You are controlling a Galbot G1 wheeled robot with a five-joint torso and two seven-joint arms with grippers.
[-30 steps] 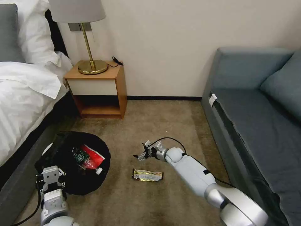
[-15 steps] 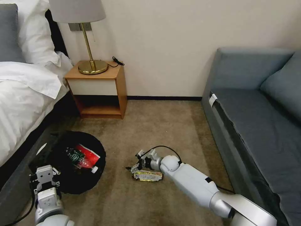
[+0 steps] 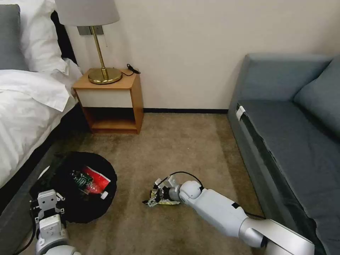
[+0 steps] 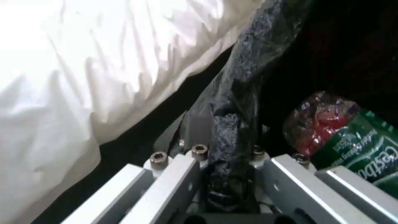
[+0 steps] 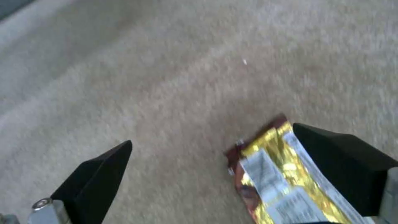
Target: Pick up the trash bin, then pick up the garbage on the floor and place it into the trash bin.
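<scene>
The right hand (image 3: pixel 150 202) covers part of the wrapper (image 3: pixel 167 202). The bin (image 3: pixel 76 207) rim hides the left hand's fingertips; the bottle (image 4: pixel 365 158) is cut off.

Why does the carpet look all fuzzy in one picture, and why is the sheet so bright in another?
Right wrist view: carpet smeared by blur, the snack wrapper sharper between the open right gripper fingers. Left wrist view: white bedsheet glares bright, the trash bin liner dark.
</scene>
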